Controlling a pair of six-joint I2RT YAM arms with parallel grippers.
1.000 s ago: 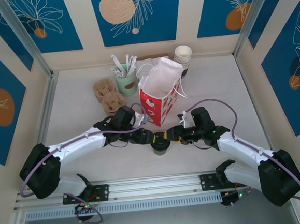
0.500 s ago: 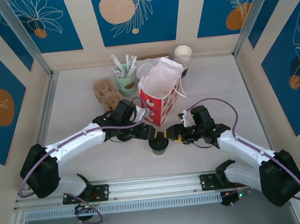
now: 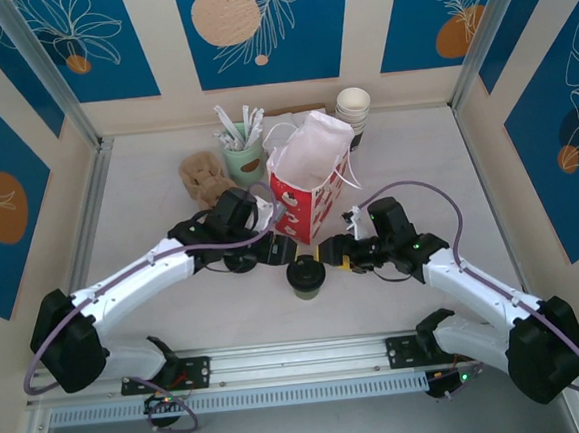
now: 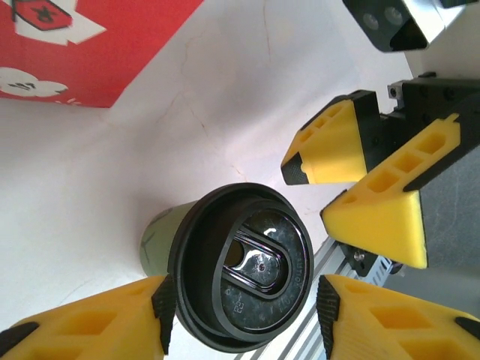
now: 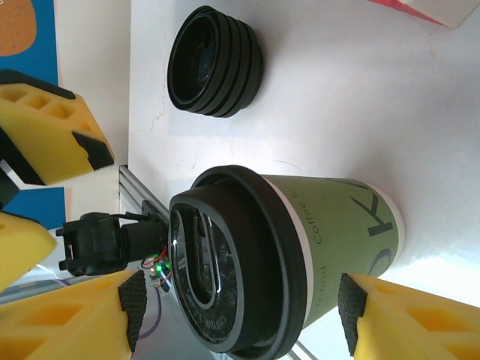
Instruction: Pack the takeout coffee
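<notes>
Standing upright on the table just before the near corner of the red paper bag [image 3: 306,200], the takeout coffee [image 3: 306,275] shows a green wall under its black lid. The left gripper [image 3: 280,251] hovers at the bag's front-left, jaws spread wide to either side of the lid; whether they touch it I cannot tell. The right gripper [image 3: 335,257], at the bag's front-right, is likewise parted around the cup. A stack of loose black lids [image 5: 215,61] sits front-left of the bag
</notes>
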